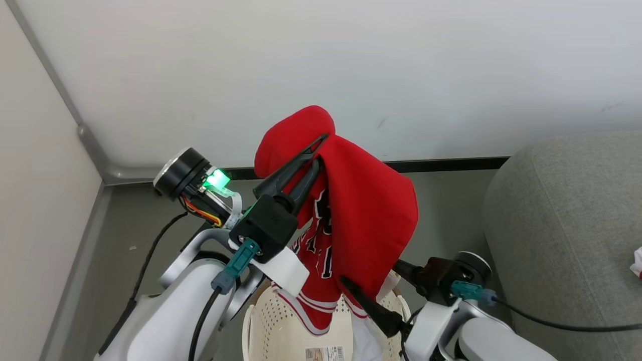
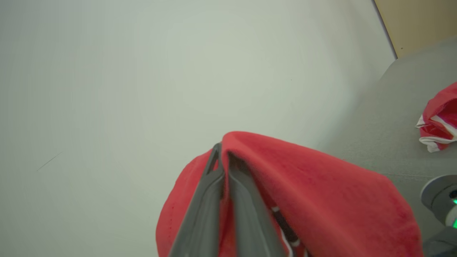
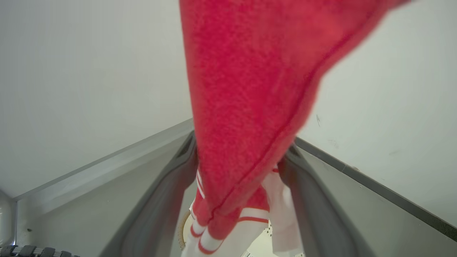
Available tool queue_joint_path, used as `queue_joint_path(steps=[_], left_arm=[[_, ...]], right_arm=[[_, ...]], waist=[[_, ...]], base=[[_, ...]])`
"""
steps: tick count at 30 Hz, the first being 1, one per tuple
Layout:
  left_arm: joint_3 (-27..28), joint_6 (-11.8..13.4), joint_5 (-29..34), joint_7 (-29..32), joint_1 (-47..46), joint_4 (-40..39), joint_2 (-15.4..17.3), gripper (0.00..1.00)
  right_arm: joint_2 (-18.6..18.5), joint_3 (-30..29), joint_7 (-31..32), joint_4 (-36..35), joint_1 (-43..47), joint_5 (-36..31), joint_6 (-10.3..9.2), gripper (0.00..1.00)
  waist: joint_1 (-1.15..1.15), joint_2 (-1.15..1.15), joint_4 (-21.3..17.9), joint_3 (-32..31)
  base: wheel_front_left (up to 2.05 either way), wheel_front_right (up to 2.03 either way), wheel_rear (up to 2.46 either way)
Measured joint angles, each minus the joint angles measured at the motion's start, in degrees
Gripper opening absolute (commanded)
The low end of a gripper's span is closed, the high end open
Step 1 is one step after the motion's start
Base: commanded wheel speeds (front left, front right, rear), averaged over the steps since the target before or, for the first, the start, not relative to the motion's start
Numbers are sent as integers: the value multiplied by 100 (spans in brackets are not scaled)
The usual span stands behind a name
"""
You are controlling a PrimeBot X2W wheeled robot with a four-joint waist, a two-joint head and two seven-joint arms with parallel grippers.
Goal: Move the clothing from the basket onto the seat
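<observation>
A red garment (image 1: 361,210) with black-and-white lettering and white-striped hems hangs from my raised left gripper (image 1: 317,150), whose fingers are shut on its upper fold. In the left wrist view the same gripper (image 2: 221,157) pinches that red cloth (image 2: 321,200). The lower end dangles over the cream perforated basket (image 1: 261,321). My right gripper (image 1: 369,272) stands open well above the basket's right side, and the hanging cloth (image 3: 246,89) passes between its spread fingers (image 3: 160,200) without being pinched. The grey seat (image 1: 567,225) lies to the right, with another red-and-white garment (image 2: 439,117) resting on it.
A white wall (image 1: 351,60) rises close behind, meeting a second wall at the left corner (image 1: 90,140). A dark baseboard (image 1: 451,164) runs along the foot of the back wall, behind basket and seat. A black cable (image 1: 562,323) trails from my right wrist.
</observation>
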Motion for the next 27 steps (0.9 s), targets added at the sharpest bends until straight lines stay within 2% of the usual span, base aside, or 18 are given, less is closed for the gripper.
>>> queue_joint_path(steps=[1,2,3,5,6,16,27], left_arm=[[-14,-19,-3,16,0,-12,-9,0],[-24,-21,-23,38,0,-21,-20,0],[-32,-22,-55,42,0,-29,-27,0],[-38,-22,-88,83,-1,-38,-51,0],[-41,-22,-89,90,-1,-38,-56,0],[111,-13,-261,190,41,135,16,0],[345,69,-650,168,536,581,12,0]], right_arm=[[19,48,0,52,-65,2,0,100],[34,97,-2,88,-121,2,0,82],[52,149,-16,115,-178,4,0,49],[80,240,-54,160,-286,33,0,27],[82,298,-67,191,-348,33,0,0],[-15,467,-248,347,-456,157,0,0],[-364,-271,-349,172,-243,647,0,0]], waist=[[0,0,17,2],[0,0,33,6],[0,0,49,10],[0,0,78,18],[0,0,92,23],[0,0,60,59],[0,0,-206,49]], base=[[0,0,0],[0,0,0],[0,0,0],[0,0,0],[0,0,0],[0,0,0],[0,0,0]])
